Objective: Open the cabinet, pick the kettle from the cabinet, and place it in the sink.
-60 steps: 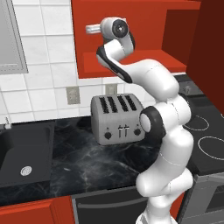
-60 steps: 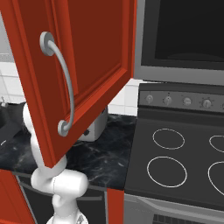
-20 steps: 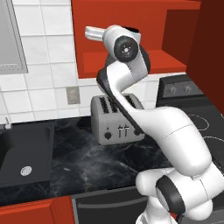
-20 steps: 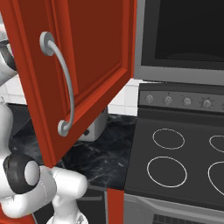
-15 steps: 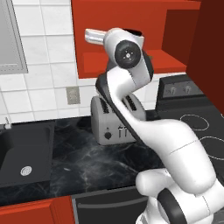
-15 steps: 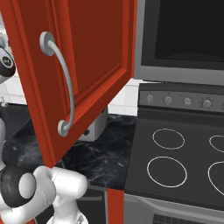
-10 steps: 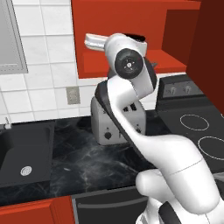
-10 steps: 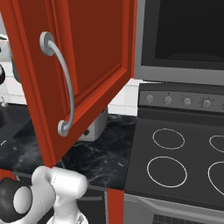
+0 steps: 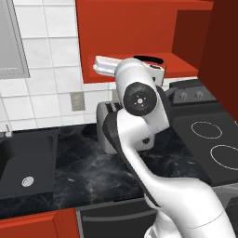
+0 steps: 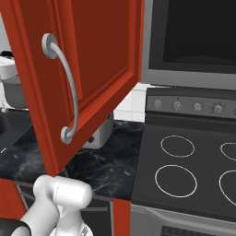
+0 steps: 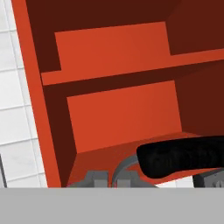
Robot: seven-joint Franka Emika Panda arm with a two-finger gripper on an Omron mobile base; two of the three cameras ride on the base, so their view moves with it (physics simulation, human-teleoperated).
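Kettle [image 11: 183,159]: taken from the lower shelf of the open cabinet [image 9: 135,28]; black handle clamped by the gripper [image 11: 109,181] at 6 o'clock, being carried down.

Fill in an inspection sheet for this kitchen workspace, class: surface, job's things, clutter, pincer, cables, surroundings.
Surface: black marble counter, bare in front.
Job's things: cabinet open, its door swung wide; kettle at the cabinet's bottom edge, black handle top close in the hand view; sink holds only its drain.
Clutter: silver toaster behind the arm.
Pincer: shut; it grips the kettle by the handle.
Cables: nothing seen.
Surroundings: stove, wall outlet, white tiles.
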